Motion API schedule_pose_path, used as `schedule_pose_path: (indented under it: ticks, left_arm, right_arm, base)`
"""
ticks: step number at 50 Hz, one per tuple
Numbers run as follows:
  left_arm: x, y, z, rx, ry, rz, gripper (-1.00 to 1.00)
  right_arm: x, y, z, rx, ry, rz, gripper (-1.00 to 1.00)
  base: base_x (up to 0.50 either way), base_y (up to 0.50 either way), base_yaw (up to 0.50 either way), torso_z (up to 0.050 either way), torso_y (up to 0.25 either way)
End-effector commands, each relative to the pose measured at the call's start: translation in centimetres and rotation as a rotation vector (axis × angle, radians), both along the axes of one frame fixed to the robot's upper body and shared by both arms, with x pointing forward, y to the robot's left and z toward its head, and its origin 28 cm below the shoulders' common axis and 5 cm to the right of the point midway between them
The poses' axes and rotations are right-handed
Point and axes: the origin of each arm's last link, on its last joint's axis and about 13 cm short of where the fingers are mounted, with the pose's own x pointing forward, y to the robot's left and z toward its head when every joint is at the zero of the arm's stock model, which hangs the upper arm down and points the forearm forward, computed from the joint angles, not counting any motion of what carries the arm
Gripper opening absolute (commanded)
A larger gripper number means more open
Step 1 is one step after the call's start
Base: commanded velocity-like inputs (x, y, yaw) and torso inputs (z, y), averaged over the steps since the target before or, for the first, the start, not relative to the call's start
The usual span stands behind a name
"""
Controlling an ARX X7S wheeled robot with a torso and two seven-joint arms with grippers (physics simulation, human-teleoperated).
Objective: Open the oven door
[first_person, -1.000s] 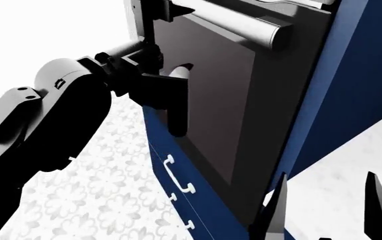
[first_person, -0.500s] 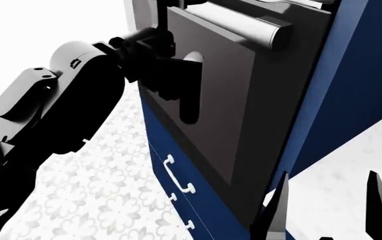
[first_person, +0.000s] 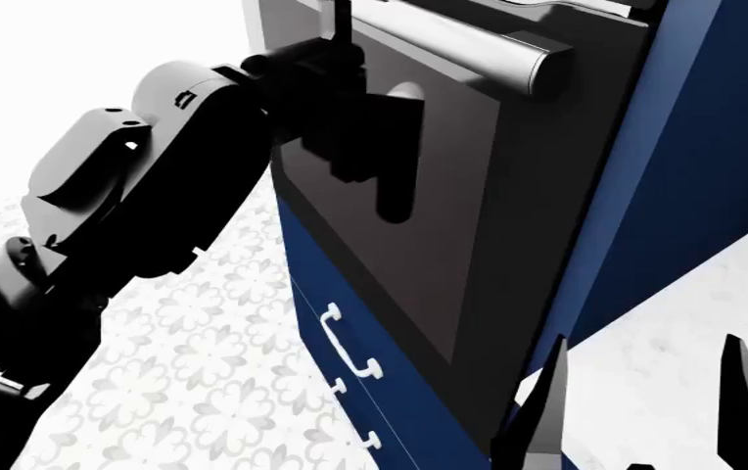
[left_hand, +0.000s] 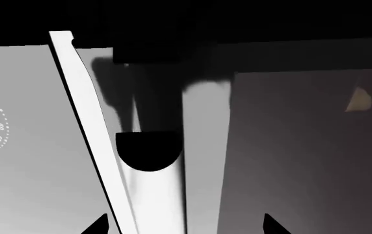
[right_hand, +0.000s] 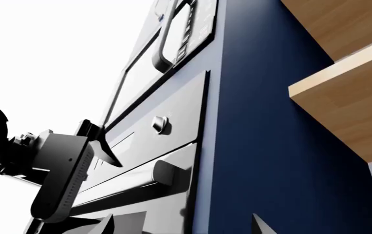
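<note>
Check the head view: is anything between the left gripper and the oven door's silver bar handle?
Nothing: only bare dark door glass separates the left gripper from the bar handle.

The oven door (first_person: pixel 479 186) is black with dark grey glass, and its handle (first_person: pixel 479 44) is brushed silver. The cabinet (first_person: pixel 687 166) around it is navy blue, with white drawer handles (first_person: pixel 348 343). Below the cabinet, the floor (first_person: pixel 205 362) shows a pale grey flower pattern
</note>
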Motion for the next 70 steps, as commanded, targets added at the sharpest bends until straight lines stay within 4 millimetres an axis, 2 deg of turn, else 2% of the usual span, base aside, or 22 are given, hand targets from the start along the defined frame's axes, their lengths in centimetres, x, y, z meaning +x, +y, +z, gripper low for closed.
schedule_pose_path:
  ticks: [1, 9, 29, 48, 59, 60, 70]
  left_arm:
    - [0.5, -0.9, 0.1, -0.002, 0.015, -0.019, 1.00]
    - [0.7, -1.0, 0.6, -0.022, 0.017, -0.028, 1.00]
    - [1.3, -1.4, -0.1, -0.015, 0.032, -0.095, 1.00]
    - [1.4, -1.9, 0.1, -0.078, -0.009, -0.135, 1.00]
    - [2.0, -2.2, -0.7, -0.081, -0.009, -0.158, 1.00]
    - [2.1, -2.3, -0.8, -0.093, -0.025, -0.178, -1.00]
    - [2.3, -2.3, -1.0, -0.114, -0.049, -0.214, -1.00]
  right_arm:
    - [0.0, -0.1, 0.0, 0.004, 0.001, 0.000, 1.00]
    - [0.0, -0.1, 0.1, 0.005, 0.001, -0.001, 1.00]
    - [0.2, -0.1, 0.1, 0.006, 0.000, -0.003, 1.00]
    - [0.2, -0.2, 0.1, 0.005, -0.002, -0.003, 1.00]
    - [0.1, -0.2, 0.2, 0.007, -0.004, -0.006, 1.00]
    - [0.1, -0.2, 0.2, 0.008, -0.005, -0.005, 1.00]
    - [0.1, -0.2, 0.2, 0.009, -0.003, -0.004, 1.00]
  base:
    - [0.00, 0.00, 0.00, 0.000, 0.000]
    - [0.00, 0.00, 0.00, 0.000, 0.000]
    - [0.00, 0.00, 0.00, 0.000, 0.000]
    - [0.00, 0.00, 0.00, 0.000, 0.000]
    - [0.00, 0.00, 0.00, 0.000, 0.000]
    - [0.00, 0.00, 0.00, 0.000, 0.000]
    - [0.00, 0.00, 0.00, 0.000, 0.000]
